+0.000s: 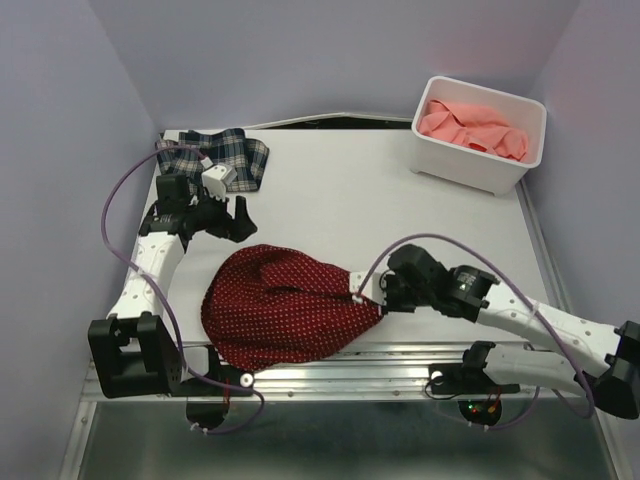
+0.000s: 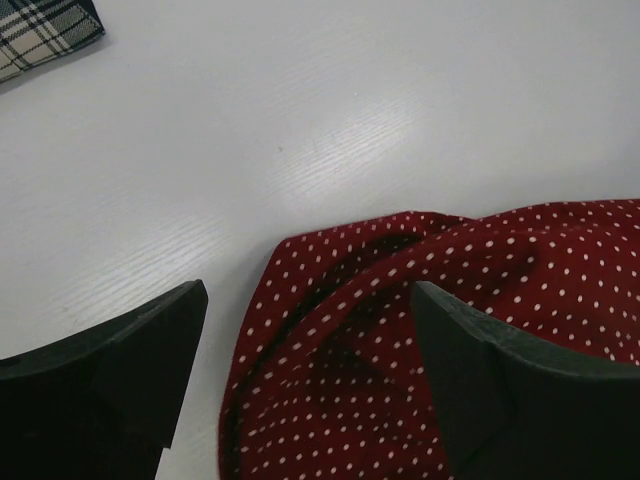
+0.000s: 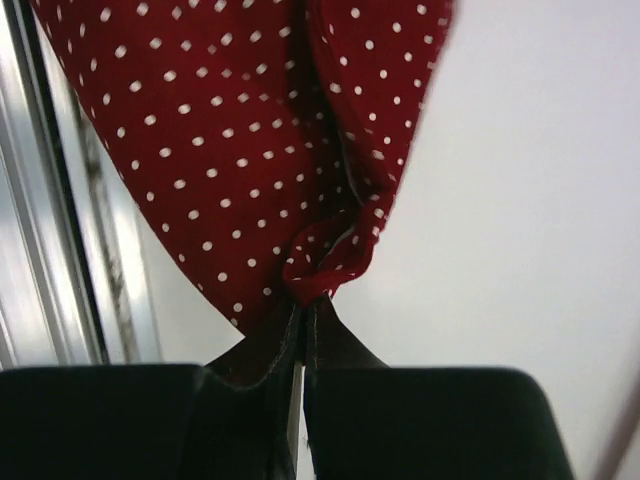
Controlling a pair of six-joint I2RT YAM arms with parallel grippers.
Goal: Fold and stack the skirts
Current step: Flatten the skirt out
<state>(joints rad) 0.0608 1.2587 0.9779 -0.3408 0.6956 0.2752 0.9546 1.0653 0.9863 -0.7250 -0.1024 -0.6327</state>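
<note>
Top external: table (image 1: 350,190), lilac walls (image 1: 300,50); right claw (image 1: 360,297) clamps red skirt (image 1: 280,310); left claw (image 1: 230,220) apart.

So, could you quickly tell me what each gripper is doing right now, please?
Left gripper: open, holding nothing.
Right gripper: shut on the dark red dotted skirt.

A: Any words, labels or numbers to read here?
B: None that I can make out.
A: On the white bin (image 1: 468,166)?
B: Plain walls, nothing legible.
A: The dark red skirt (image 1: 285,305)?
B: Only white dots, no lettering.
A: And the plaid skirt (image 1: 228,155)?
B: Just a check pattern, no print.
</note>
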